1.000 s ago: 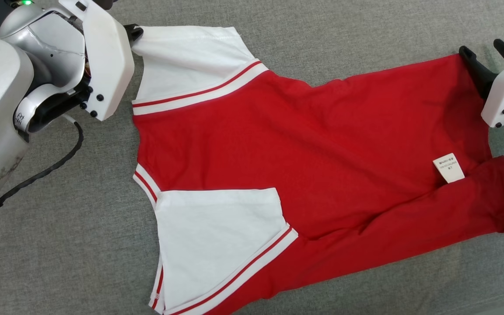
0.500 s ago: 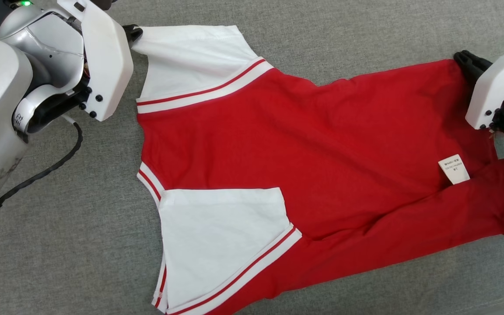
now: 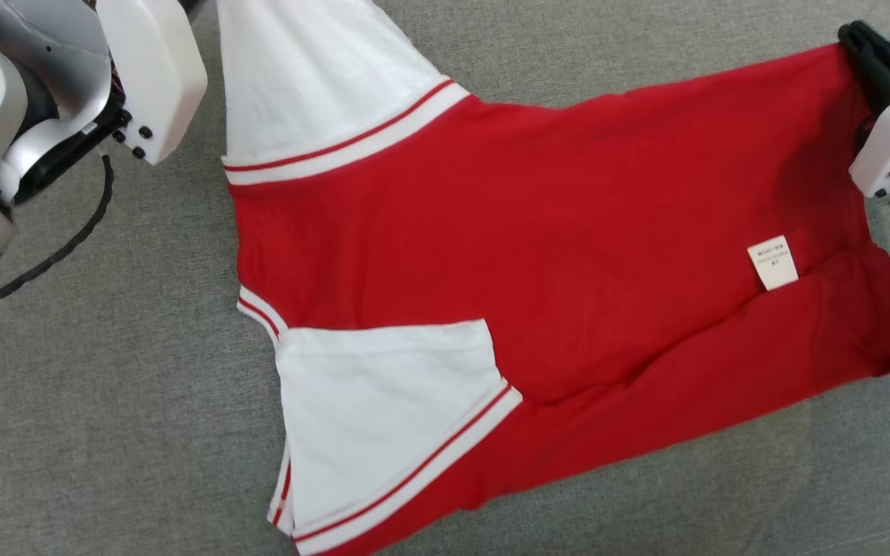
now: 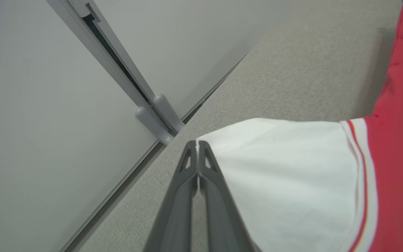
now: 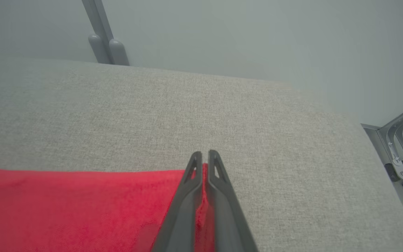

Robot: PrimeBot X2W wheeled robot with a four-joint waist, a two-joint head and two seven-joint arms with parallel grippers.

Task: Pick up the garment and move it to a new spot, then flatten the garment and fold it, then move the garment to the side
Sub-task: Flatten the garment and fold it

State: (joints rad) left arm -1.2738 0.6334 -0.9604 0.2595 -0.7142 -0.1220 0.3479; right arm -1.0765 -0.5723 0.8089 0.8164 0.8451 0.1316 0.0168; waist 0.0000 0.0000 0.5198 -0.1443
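The garment (image 3: 538,255) is a red shirt with white sleeves and red-and-white striped trim, spread across the grey cushion; a white label (image 3: 772,262) shows near its right end. My left gripper (image 4: 197,144) is shut on the tip of the far white sleeve (image 4: 285,175), which rises toward the head view's top edge. At the far right, my right gripper (image 5: 204,154) is shut on the red hem corner (image 5: 82,206); its dark fingers (image 3: 874,58) pinch that corner (image 3: 831,69). The near white sleeve (image 3: 383,417) lies flat.
The grey cushion (image 3: 105,386) surrounds the shirt. A pale wall with a metal rail (image 4: 124,77) runs along the cushion's far edge. Metal brackets (image 5: 402,140) sit past the cushion's right end. A black cable (image 3: 43,259) hangs from my left arm.
My right gripper has closed on the red hem corner. Both grippers have moved toward the far edge, pulling the far sleeve and hem up the view and drawing that edge taut.
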